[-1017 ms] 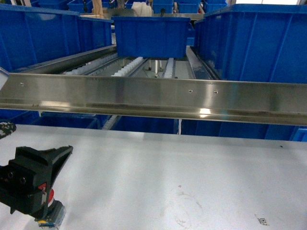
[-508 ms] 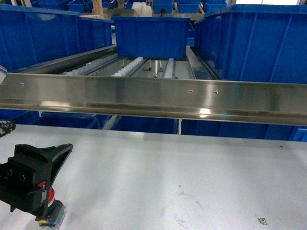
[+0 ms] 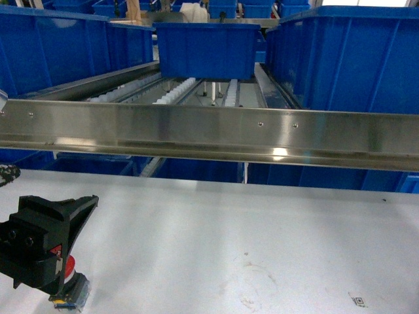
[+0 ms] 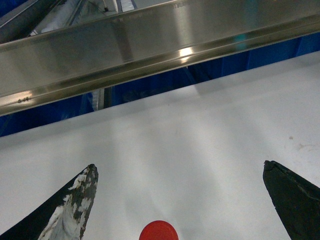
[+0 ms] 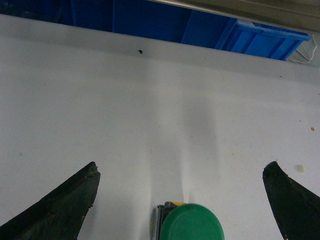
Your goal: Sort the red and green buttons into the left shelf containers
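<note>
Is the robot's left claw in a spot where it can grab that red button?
Probably yes. The left gripper is open, its fingers spread above the red button on the white table, with nothing between them. It seems to need only to lower and close.

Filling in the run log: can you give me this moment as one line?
left tool: open, above red button | right tool: open, around green button | both buttons on table | bins: no buttons seen
</note>
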{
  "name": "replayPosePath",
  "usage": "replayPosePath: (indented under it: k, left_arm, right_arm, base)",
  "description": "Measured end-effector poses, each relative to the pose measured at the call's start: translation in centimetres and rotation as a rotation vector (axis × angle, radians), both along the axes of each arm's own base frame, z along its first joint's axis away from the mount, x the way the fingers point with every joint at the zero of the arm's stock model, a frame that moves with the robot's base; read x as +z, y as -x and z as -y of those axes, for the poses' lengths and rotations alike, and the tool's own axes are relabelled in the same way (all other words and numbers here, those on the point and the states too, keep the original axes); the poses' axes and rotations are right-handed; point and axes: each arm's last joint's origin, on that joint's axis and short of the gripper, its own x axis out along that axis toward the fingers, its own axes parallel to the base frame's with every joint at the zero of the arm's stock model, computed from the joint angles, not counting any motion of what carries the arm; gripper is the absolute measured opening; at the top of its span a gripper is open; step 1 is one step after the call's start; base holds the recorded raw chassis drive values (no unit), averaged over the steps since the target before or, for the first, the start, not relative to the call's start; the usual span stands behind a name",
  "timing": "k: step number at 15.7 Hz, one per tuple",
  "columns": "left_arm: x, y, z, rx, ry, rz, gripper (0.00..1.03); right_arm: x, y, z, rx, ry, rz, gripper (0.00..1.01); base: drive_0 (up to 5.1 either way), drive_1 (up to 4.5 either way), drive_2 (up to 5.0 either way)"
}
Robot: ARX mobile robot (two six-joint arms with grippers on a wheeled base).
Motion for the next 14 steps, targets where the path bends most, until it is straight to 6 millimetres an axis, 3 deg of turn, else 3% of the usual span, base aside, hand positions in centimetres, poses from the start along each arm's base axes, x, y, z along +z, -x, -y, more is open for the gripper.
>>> replayPosePath:
  k: [4,7,9,14]
  left_arm:
    - [0.0,0.0,0.0,0.001,0.001,0.0,0.98]
    - [0.0,0.0,0.0,0.001,0.001,0.0,0.98]
    - [0.0,0.0,0.0,0.001,0.001,0.0,0.98]
    - [0.0,0.0,0.0,0.001,0.001,0.0,0.98]
  right_arm:
    - [-0.9,-1.4,0.3,-0.009,0.029,-0.018,0.98]
    - [-4.6,-1.4,1.7,-0.062,0.003,-0.175,0.98]
    - [-5.8,-1.3,1.8,-0.068,0.008,-0.202,0.79]
    - [-5.7,-1.4,1.9,-0.064,0.016,-0.178,0.3]
  base:
    - [0.0,0.0,0.0]
    - [0.0,0.0,0.0]
    - [0.0,0.0,0.0]
    - [0.0,0.0,0.0]
